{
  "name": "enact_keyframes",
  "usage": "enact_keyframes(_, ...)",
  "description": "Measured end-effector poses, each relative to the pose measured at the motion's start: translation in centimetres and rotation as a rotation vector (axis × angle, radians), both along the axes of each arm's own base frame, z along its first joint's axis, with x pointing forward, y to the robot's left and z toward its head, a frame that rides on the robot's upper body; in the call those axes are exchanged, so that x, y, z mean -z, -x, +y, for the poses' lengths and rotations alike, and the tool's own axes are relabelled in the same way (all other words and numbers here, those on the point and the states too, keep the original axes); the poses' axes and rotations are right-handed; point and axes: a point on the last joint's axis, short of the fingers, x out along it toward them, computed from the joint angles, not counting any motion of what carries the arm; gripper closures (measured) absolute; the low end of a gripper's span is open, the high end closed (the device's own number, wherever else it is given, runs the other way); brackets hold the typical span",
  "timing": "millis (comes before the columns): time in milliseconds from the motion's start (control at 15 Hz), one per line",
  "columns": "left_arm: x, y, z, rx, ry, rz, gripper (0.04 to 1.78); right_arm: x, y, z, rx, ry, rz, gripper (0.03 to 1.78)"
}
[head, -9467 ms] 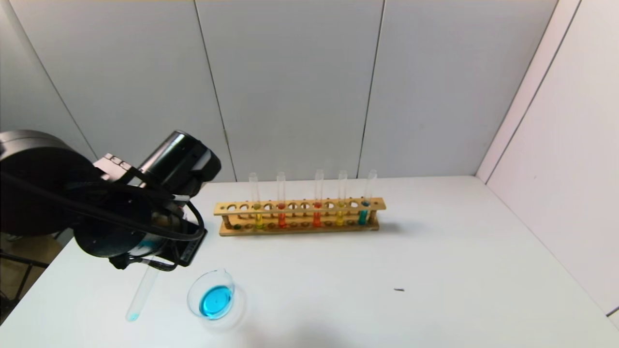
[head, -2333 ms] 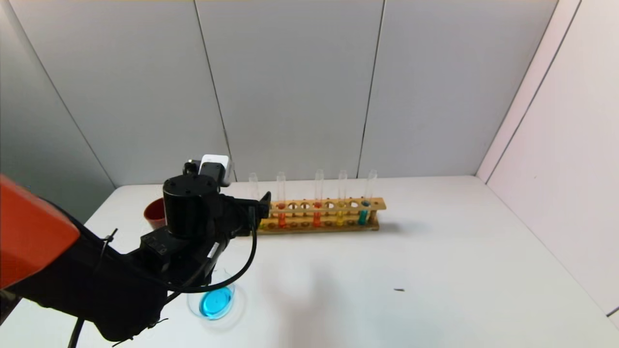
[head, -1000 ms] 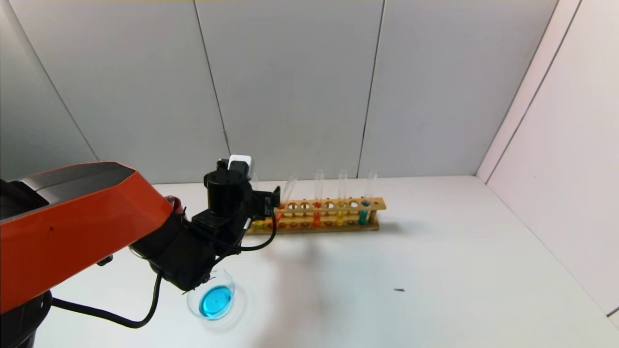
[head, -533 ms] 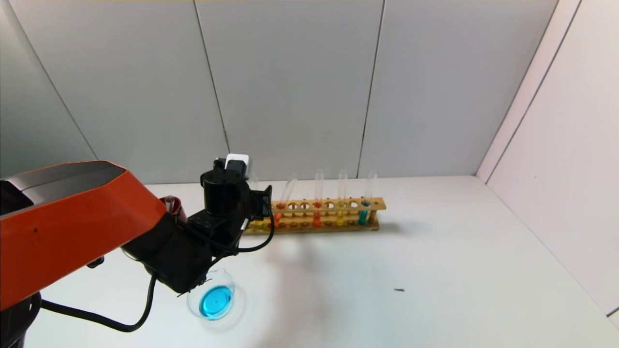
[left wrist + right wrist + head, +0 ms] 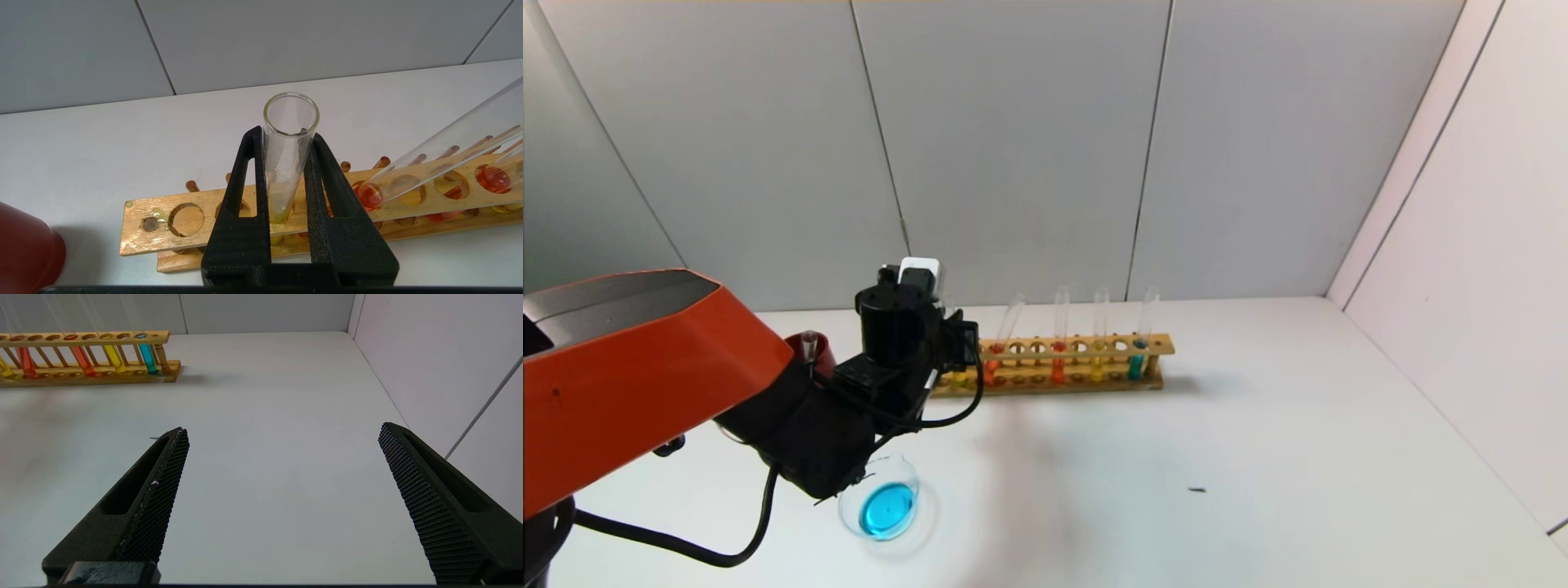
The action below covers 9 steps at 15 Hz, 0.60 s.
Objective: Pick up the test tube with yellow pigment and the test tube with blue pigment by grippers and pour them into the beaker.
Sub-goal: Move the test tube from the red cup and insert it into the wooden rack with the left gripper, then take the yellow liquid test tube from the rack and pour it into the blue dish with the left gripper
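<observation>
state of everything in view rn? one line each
Left gripper: shut on the yellow tube, at the rack's left end.
Yellow tube: upright, base in a rack hole.
Tilted tube: orange-red, leaning right in the rack.
Blue tube: upright in the rack, near its right end.
Beaker: upright, blue liquid inside.
Red cup: holds one clear tube.
Right gripper: open, empty, above bare table.

No legible text, labels, brands or nos. — not on any obj. in view.
</observation>
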Motion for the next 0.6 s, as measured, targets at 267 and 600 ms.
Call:
enact_keyframes(267, -0.3, 0.2, 0.1, 0.001, -0.003, -0.001, 1.52, 0.0, 0.0, 0.0, 0.000, 0.000, 0.000, 0.11)
enact_keyframes(600, -2.4, 0.5, 0.3, 0.001, -0.012, 0.015, 1.52, 0.0, 0.0, 0.0, 0.000, 0.000, 0.000, 0.11)
